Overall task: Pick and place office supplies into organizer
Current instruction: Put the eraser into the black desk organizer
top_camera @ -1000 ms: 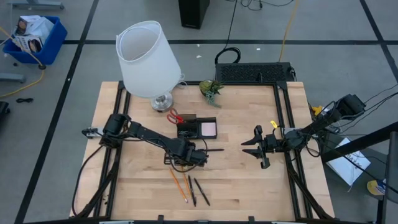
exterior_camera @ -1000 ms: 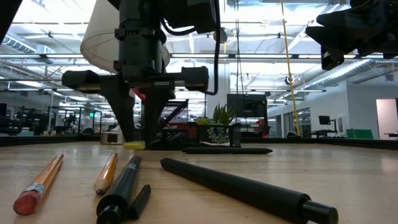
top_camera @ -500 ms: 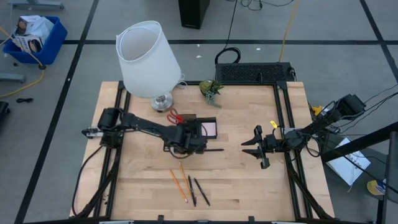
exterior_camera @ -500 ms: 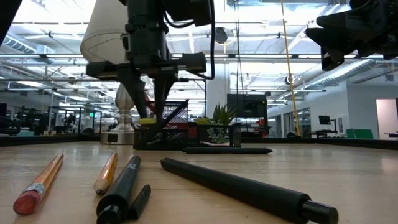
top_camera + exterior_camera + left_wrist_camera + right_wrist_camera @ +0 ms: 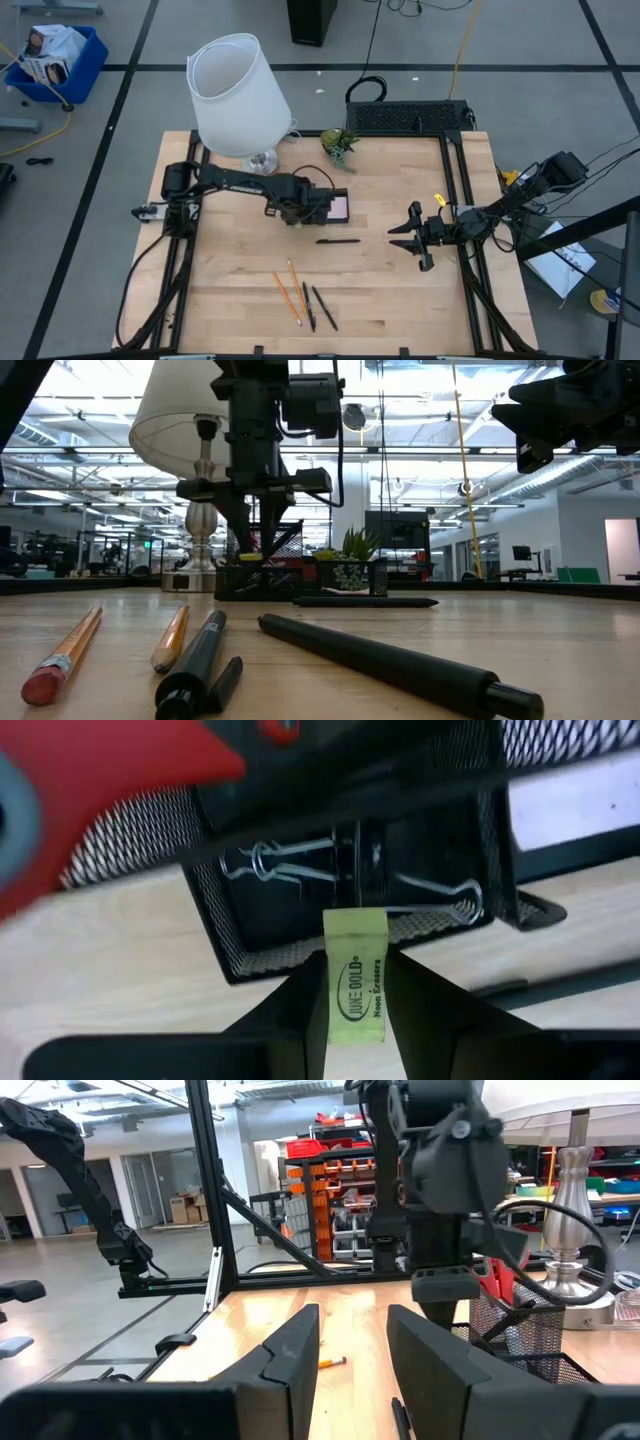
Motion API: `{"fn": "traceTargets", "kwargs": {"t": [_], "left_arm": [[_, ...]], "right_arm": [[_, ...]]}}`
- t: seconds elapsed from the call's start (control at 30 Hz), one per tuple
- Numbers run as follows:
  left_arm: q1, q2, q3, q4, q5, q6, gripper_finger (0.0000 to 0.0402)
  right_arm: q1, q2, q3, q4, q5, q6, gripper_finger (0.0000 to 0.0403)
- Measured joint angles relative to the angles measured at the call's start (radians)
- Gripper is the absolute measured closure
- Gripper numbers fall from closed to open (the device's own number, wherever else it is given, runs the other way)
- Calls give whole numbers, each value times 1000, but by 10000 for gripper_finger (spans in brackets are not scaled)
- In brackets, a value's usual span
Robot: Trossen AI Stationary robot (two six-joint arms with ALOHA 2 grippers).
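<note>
My left gripper hangs over the black mesh organizer near the middle of the table, its two fingers pinched on a small yellow-green eraser printed with dark lettering. From my left wrist, the eraser sits upright between the fingers, directly above a mesh compartment where binder clips already lie with their wire handles showing. Red scissor handles fill the corner of that same view, blurred and close. A pink sticky-note pad rests in the organizer's compartment on the side toward my right arm.

Just beside the organizer, toward the table's front, a black pen lies alone on the wood. Nearer the front edge, two orange pencils and two more black pens lie together, well apart from the tray. In the low view they lie in the foreground, and my left gripper is poised above the organizer behind them.

My right gripper waits off to the right side of the table, fingers spread with nothing between them. A white-shaded lamp and a small green plant stand at the table's far edge.
</note>
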State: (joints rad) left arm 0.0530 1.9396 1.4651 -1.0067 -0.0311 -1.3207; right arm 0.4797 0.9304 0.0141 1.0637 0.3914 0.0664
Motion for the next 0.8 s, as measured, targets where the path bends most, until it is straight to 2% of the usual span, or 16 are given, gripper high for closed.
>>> {"fn": "traceTargets", "kwargs": {"t": [0.27,0.53,0.8], "left_arm": [[60,0,0,24,-24,109,305],[54,0,0,35,-26,116,303],[42,0,0,38,-36,116,246]], "right_arm": [[0,0,0,0,0,0,286],[0,0,0,0,0,0,287],[0,0,0,0,0,0,286]]}}
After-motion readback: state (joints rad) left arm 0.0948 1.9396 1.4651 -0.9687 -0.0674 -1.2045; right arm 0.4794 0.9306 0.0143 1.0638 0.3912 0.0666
